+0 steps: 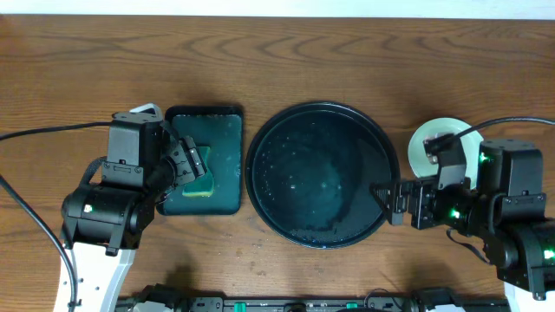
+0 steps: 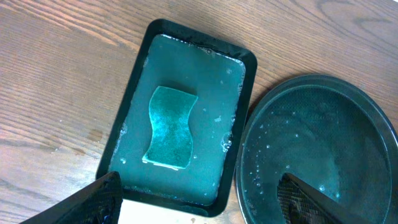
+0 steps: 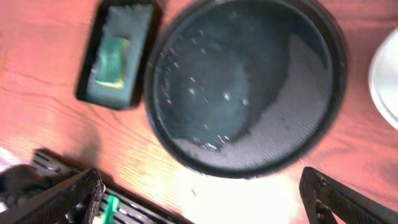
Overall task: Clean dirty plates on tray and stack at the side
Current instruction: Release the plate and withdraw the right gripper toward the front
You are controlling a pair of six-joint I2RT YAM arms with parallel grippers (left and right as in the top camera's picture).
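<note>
The round black tray (image 1: 321,173) lies mid-table, wet with droplets and with no plates on it. To its right, on the wood, a pale-mint plate (image 1: 427,144) shows partly from under my right arm and its cable. I cannot tell how many lie stacked there. Its edge shows in the right wrist view as the plate (image 3: 387,74). My right gripper (image 1: 388,201) stands open at the tray's right rim, holding nothing; the tray (image 3: 242,87) fills that view. My left gripper (image 1: 191,166) hangs open over the green tray, also holding nothing.
A dark green rectangular tray (image 1: 221,130) left of the black tray holds soapy water and a teal sponge (image 1: 201,179), seen as the sponge (image 2: 169,127) in the left wrist view. Black cables run at both table sides. A rail lies along the front edge.
</note>
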